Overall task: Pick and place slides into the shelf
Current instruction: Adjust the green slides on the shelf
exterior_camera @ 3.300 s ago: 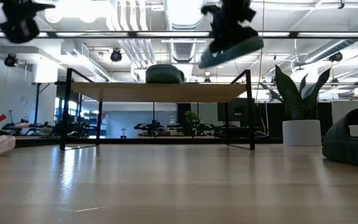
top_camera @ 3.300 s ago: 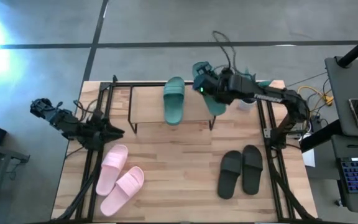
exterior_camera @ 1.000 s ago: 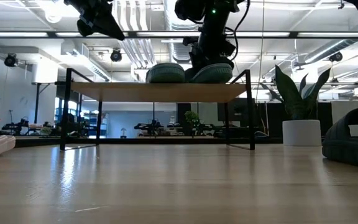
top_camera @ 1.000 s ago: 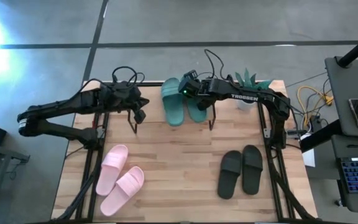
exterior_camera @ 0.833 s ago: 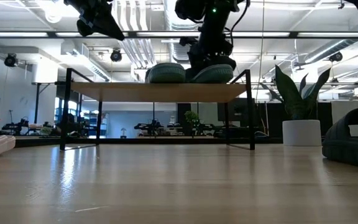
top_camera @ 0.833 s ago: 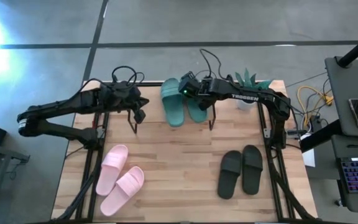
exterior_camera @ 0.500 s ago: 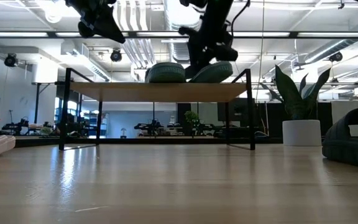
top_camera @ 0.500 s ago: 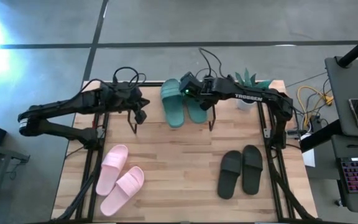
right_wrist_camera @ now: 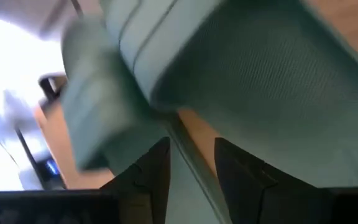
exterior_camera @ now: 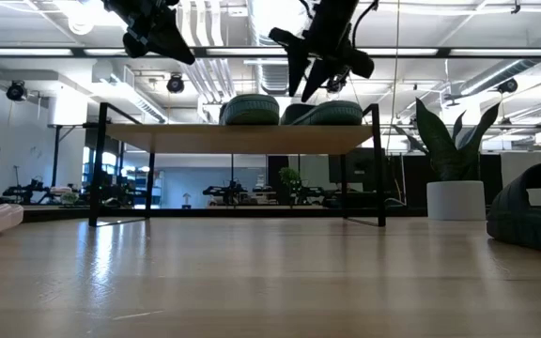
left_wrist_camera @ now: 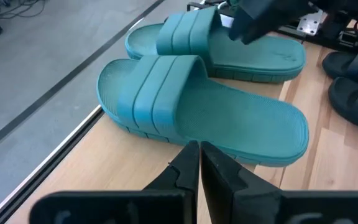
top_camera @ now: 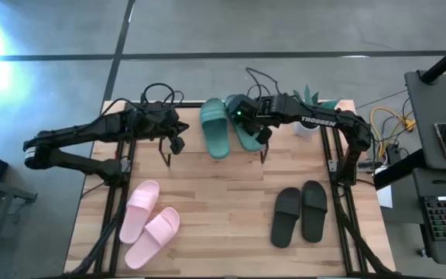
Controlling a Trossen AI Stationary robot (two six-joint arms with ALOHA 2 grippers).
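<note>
on top of the shelf (top_camera: 188, 133) both green slides (top_camera: 216, 128) lie side by side, and the right gripper (exterior_camera: 310, 86), fingers apart and empty just above the second slide (exterior_camera: 323, 114), could snag its strap and drag it off.

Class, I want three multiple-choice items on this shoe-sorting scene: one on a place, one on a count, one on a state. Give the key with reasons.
1. Where does the green pair lie?
A. on the shelf's top board
B. on the floor
C. under the shelf

2. How many sandals lie on the table off the shelf?
A. two
B. four
C. six

3. The right gripper is
A. shut on a pink sandal
B. open above the green pair
C. resting on the table

Key: A, both green sandals sit on the board; B, the pink pair and the black pair; B, its fingers are spread and hold nothing.
</note>
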